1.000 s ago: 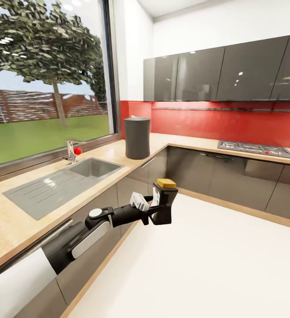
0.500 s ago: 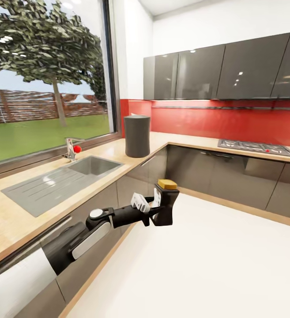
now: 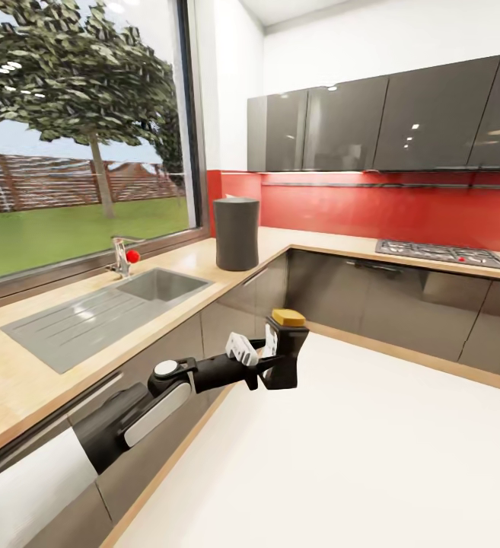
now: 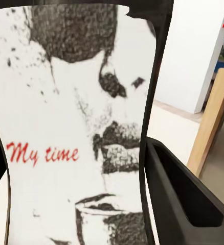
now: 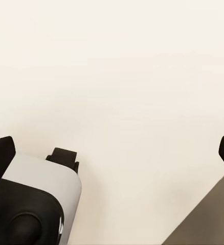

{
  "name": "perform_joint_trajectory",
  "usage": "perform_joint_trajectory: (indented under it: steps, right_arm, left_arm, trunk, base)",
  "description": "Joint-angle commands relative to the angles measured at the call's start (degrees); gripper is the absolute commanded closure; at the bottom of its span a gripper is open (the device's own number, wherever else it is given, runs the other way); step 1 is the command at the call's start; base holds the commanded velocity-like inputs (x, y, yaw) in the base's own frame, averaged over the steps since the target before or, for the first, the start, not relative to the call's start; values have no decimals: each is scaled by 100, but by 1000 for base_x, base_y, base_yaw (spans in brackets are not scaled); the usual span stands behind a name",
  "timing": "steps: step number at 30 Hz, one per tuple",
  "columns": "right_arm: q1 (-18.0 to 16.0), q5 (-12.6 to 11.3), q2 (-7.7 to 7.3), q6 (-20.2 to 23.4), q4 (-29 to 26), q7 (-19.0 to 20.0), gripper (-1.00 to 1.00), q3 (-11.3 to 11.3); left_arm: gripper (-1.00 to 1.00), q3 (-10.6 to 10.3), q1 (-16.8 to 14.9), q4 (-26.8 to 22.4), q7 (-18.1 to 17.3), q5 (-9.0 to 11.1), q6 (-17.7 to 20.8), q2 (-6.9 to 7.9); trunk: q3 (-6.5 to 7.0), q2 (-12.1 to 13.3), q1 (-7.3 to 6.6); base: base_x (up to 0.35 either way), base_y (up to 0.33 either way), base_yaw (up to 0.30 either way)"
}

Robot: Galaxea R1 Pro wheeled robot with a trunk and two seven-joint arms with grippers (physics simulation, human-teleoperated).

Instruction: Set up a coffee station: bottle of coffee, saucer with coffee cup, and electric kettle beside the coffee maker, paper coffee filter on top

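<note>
Left jaws (image 3: 274, 364) grip upright bottle of coffee (image 3: 285, 346) between them.

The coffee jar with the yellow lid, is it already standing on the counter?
No: the bottle of coffee is held by the left gripper out over the white floor, clear of the countertop.

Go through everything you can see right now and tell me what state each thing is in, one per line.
Bottle of coffee: upright, lid on, held over the floor.
Left gripper: shut on the bottle.
Right gripper: jaws apart, nothing between them.
Coffee maker: upright on the countertop corner.
Sink: dry, nothing in it.
Upper cabinets: doors closed.
</note>
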Motion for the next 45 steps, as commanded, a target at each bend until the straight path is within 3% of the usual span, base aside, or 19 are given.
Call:
perform_joint_trajectory:
  steps: [1, 33, 45]
  right_arm:
    - [-8, -1, -1, -30, 15, 1, -100, 24]
    - [-8, -1, -1, -36, 15, 1, -100, 15]
    - [-8, -1, -1, -37, 15, 1, -100, 15]
  left_arm:
    - [100, -6, -7, -1, -13, 52, 45, 3]
    - [100, -6, -7, 20, -4, 52, 44, 3]
    - [100, -11, -7, 20, 1, 52, 44, 3]
  trunk:
    - [-7, -4, 1]
    - [-7, -4, 1]
    - [-7, -4, 1]
  base:
    - [194, -59, 0]
    - [272, -33, 0]
    - [316, -142, 0]
